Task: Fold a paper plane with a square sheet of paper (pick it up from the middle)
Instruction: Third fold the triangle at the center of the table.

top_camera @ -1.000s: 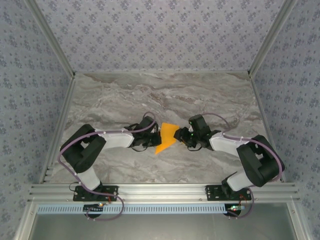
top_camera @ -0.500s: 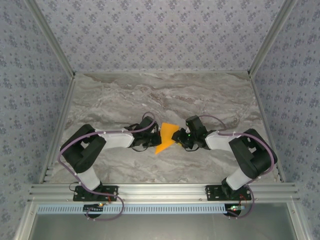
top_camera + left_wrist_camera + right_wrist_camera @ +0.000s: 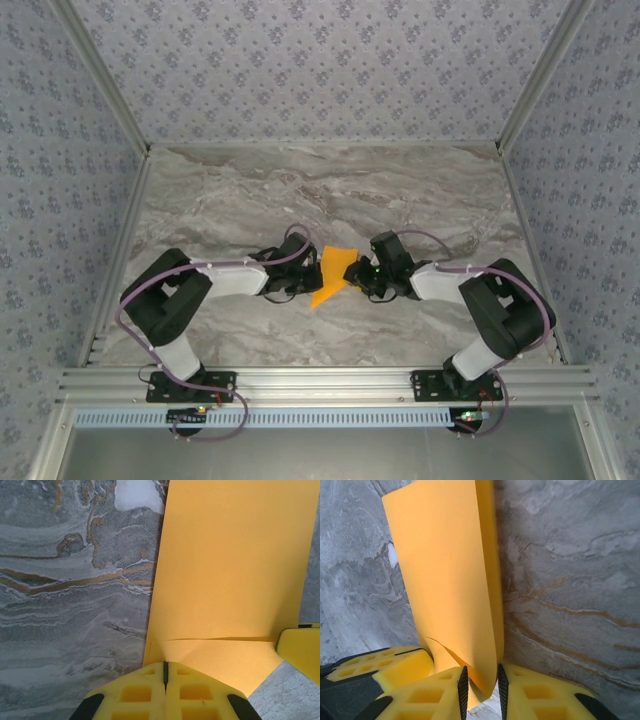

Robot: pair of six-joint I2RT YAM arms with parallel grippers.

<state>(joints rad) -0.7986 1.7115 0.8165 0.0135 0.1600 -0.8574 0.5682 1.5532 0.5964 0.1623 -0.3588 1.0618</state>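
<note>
Sheet (image 3: 333, 276) judged thin, floppy, crease-prone; 9 o'clock edge pinched shut by L gripper (image 3: 165, 666); 3 o'clock fold straddled by R gripper (image 3: 482, 672), clamp unclear

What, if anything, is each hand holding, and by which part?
The left hand pinches the thin bright-orange paper sheet by one edge. The right hand straddles its curled edge; grip unclear.

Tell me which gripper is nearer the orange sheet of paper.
Left, barely. The left gripper is shut on the sheet of paper at its left edge; the right gripper straddles the opposite edge, jaws slightly apart, contact unclear.
</note>
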